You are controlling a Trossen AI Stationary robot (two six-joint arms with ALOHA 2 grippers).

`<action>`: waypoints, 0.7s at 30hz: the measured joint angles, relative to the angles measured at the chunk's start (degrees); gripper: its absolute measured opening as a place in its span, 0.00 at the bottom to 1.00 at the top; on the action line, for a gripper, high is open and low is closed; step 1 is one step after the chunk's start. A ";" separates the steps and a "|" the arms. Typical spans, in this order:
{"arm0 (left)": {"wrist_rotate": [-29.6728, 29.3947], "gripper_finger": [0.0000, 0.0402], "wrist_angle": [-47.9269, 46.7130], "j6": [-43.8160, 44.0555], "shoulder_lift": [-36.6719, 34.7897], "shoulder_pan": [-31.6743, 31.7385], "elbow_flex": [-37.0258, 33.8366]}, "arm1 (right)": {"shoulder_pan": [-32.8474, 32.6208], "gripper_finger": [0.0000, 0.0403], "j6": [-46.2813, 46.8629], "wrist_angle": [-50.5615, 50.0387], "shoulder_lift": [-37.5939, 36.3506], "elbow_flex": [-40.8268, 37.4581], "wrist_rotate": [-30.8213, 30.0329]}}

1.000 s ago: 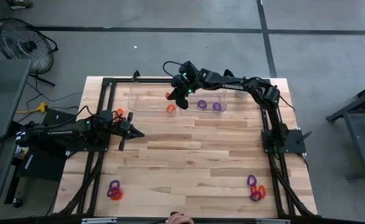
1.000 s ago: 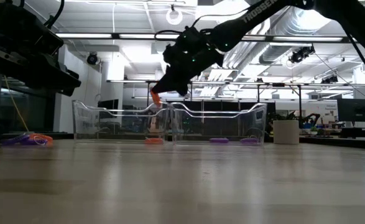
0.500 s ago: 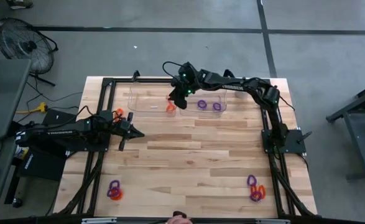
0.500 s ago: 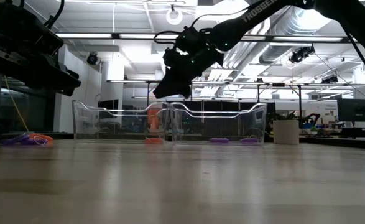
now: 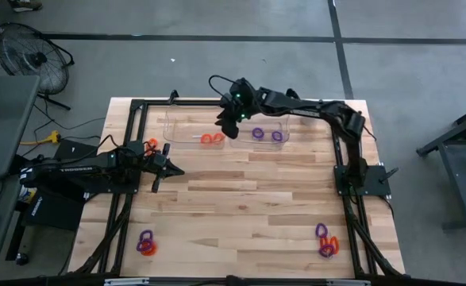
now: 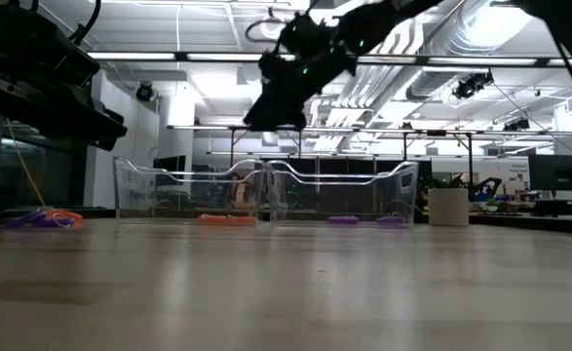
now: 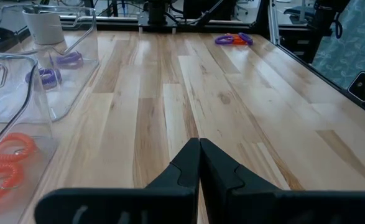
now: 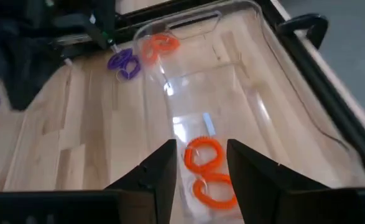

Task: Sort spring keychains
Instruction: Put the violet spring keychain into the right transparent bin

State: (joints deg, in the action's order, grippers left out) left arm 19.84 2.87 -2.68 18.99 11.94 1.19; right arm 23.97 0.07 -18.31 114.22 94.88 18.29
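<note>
With two bright orange coiled plastic keychains point(image 8: 206, 168) lying in the clear plastic bin point(image 5: 186, 127), my right tool point(image 5: 230, 127) hung empty and spread above them, so I judged the next fetch was the mixed pile point(image 5: 325, 241) at the table's point(image 5: 248, 206) near corner, while the left tool point(image 7: 199, 163) waited pinched together.

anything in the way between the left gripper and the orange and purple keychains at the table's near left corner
Nothing visible. In the high view the left gripper hangs over bare boards, shut and empty, and only open wooden table lies between it and the orange and purple keychains by the near left corner. The clear bins sit on the far side.
</note>
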 joint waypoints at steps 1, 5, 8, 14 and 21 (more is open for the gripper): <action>0.00 0.00 0.00 0.02 0.01 0.02 -0.02 | -0.37 0.34 -0.96 -1.98 -1.15 0.01 -1.08; 0.00 0.00 -0.02 0.02 -0.01 0.02 -0.01 | -2.14 0.34 -4.31 -13.54 -6.12 -0.13 -6.47; 0.00 0.00 -0.02 0.01 0.01 0.01 -0.01 | -4.01 0.34 -5.86 -24.01 -10.03 -0.14 -9.25; 0.00 0.00 0.00 0.00 0.01 0.00 0.00 | -8.93 0.34 -4.67 -43.26 -15.51 -0.14 -12.02; 0.00 0.00 -0.01 0.01 -0.01 0.02 0.00 | -15.41 0.34 1.54 -44.03 -24.36 -12.12 -11.12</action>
State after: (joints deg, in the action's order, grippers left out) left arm 19.84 2.86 -2.67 18.98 11.97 1.19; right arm 8.57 1.61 -62.34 89.87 82.76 7.17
